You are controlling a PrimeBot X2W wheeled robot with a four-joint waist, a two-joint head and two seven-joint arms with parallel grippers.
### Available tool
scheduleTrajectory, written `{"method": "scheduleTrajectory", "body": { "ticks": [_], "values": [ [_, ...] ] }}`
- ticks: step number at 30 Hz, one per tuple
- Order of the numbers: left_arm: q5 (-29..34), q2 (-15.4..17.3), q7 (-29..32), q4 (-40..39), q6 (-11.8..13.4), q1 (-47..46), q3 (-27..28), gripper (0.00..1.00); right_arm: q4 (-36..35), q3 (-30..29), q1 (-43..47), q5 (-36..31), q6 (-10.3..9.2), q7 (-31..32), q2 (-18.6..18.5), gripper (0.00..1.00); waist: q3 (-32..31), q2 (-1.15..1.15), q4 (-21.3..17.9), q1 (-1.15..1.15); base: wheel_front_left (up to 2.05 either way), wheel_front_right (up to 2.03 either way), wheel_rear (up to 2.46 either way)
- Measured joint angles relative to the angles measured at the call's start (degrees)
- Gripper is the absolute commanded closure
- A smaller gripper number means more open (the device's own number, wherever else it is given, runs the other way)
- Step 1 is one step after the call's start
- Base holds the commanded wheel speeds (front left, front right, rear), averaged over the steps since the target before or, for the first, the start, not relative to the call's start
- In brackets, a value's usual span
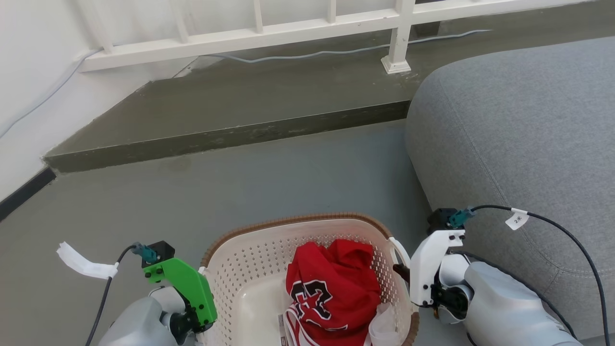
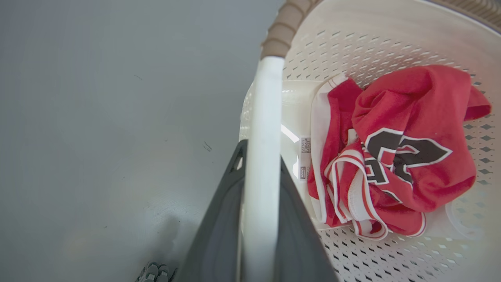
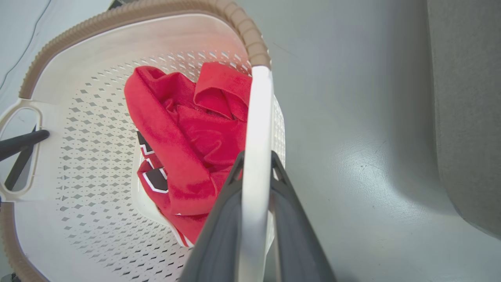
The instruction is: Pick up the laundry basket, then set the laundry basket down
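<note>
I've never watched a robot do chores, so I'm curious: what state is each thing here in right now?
laundry basket: upright, gripped at both short sides; whether it is off the floor cannot be told.
left gripper: shut on the left handle.
right gripper: shut on the right handle.
red jersey: crumpled, lying inside the basket.

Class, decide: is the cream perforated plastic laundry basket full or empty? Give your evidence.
Neither: partly filled. A crumpled red jersey lies inside the laundry basket, and its bare smooth bottom shows beside the jersey.
</note>
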Motion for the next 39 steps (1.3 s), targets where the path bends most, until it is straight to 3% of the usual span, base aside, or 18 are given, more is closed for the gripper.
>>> {"method": "scheduleTrajectory", "body": {
  "ticks": [26, 39],
  "values": [
    [-0.16, 0.01, 0.07, -0.08, 0.01, -0.01, -0.92, 1.00, 0.00, 1.19, -0.03, 2.26, -0.01, -0.10, -0.22, 1.00, 0.79, 0.00, 0.71, 0.00, 0.00, 0.00, 0.00],
    [-0.16, 0.14, -3.87, -3.18, 0.63, -0.11, -2.55, 1.00, -0.03, 1.83, -0.86, 2.78, -0.01, -1.60, -1.02, 1.00, 3.37, 0.00, 2.01, 0.00, 0.00, 0.00, 0.00]
  ]
}}
